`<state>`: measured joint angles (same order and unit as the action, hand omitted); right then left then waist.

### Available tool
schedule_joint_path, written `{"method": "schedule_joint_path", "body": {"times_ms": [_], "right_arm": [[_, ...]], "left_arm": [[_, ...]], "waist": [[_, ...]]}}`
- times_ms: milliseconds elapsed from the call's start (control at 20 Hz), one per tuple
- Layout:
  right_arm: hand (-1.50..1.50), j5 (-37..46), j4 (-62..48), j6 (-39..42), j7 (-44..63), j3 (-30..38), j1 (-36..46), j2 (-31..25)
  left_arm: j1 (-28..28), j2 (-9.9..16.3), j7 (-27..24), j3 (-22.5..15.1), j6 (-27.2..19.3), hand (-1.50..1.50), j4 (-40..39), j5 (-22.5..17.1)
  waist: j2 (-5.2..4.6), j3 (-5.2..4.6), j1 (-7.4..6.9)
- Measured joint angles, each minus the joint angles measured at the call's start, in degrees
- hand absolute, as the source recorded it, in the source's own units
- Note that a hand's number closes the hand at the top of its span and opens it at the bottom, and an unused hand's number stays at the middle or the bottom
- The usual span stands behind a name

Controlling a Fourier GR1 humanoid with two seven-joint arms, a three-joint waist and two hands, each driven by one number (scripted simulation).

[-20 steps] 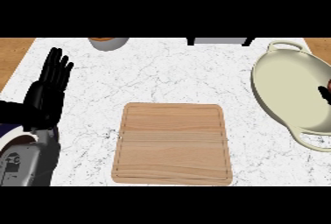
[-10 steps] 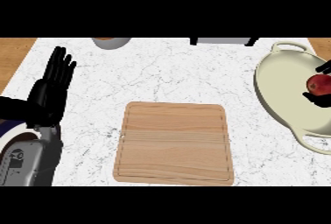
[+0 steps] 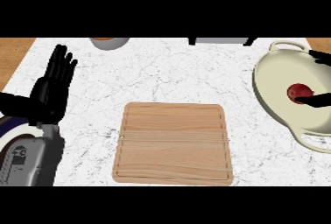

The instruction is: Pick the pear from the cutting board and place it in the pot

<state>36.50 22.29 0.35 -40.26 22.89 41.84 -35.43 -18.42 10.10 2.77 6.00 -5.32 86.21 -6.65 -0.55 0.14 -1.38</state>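
Over at three o'clock on the marble surface [image 3: 174, 74] sits my cream pot [image 3: 275, 94], and the pear [image 3: 299, 91], which reads as a small reddish round fruit, is already down inside it, resting on the pot's floor toward the right side. My right hand [image 3: 317, 101] shows only as a couple of dark fingers reaching in from the right edge: one lies just below and against the pear, another shows higher up near the pot's far rim. With so little of it in view I cannot tell whether it is holding the fruit or has let go, so I would not count the release as confirmed. The cutting board [image 3: 173, 143] lies at six o'clock, near the front edge, with nothing on it, which fits the fruit having been taken off it. My left hand [image 3: 53, 85] rests at nine o'clock, fingers straight and pointing up, holding nothing, parked there so it stays out of the working arm's path. At twelve o'clock along the back edge I can make out a small bowl [image 3: 108, 42] and a dark object [image 3: 220, 41], both well apart from the pot. My judgement is that the task is nearly done; what remains is lifting the right hand out of the pot without nudging the pear or catching the rim.
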Motion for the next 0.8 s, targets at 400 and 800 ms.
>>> {"method": "schedule_joint_path", "body": {"times_ms": [400, 800], "right_arm": [[-1.5, -9.9, -4.8, 8.2, 2.5, 8.7, 4.1, -2.9], [-1.5, -17.3, -9.4, 14.5, 0.6, 15.9, 2.8, -9.2]], "left_arm": [[1.0, 0.3, 0.2, 0.1, 0.3, 0.0, 0.9, 0.1], [1.0, -0.1, 0.7, -0.2, 0.5, 0.0, 1.9, -0.1]], "waist": [[0.11, -0.03, 0.21], [-0.22, 0.07, -0.27]]}}
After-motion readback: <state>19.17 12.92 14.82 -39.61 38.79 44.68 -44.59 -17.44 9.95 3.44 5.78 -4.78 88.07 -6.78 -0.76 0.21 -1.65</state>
